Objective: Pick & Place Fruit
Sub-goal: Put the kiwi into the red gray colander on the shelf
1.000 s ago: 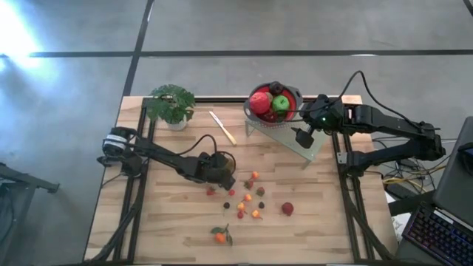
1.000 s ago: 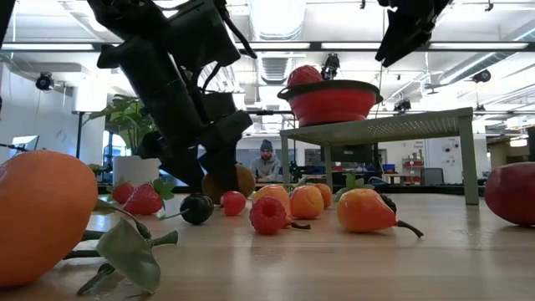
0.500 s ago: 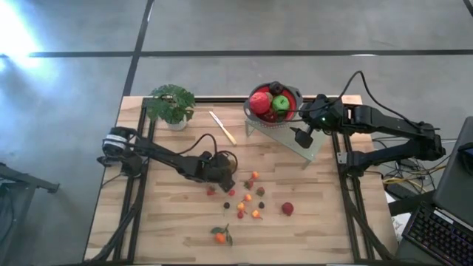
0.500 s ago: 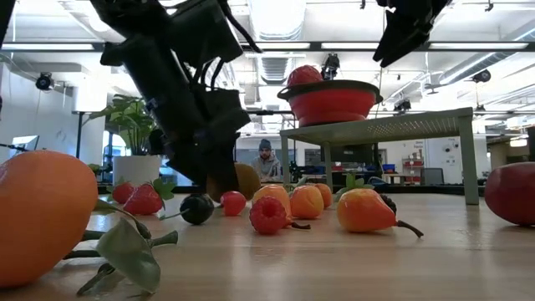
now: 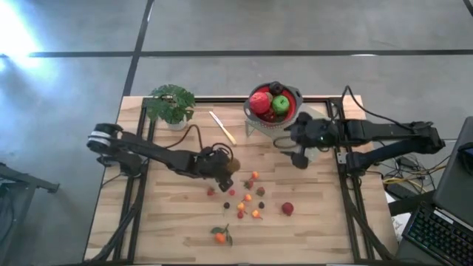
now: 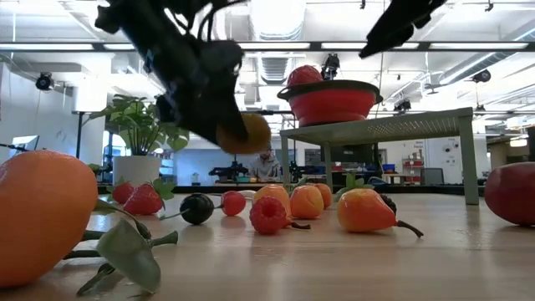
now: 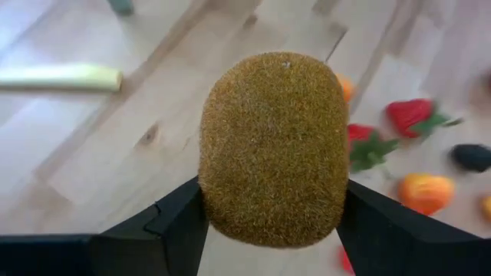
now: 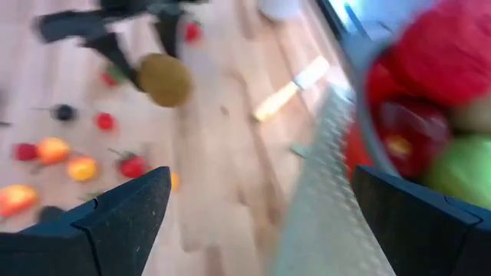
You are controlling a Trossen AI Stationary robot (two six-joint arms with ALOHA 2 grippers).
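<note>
we see the brown kiwi [image 7: 272, 149] clamped in the left gripper [image 5: 228, 167], lifted clear above the bench [image 5: 177, 222] near the scattered small fruit [image 5: 247, 199]; the right gripper [image 5: 298, 155] hangs spread wide and empty beside the red bowl [image 5: 294, 94] of apples.

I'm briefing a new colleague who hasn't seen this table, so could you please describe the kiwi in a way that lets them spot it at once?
Start at the wooden table and follow the left arm to the left gripper near its middle. The kiwi sits clamped between its fingers, lifted above the scattered small fruit. It is the only fuzzy brown oval; its neighbours are smooth and red, orange or dark.
</note>
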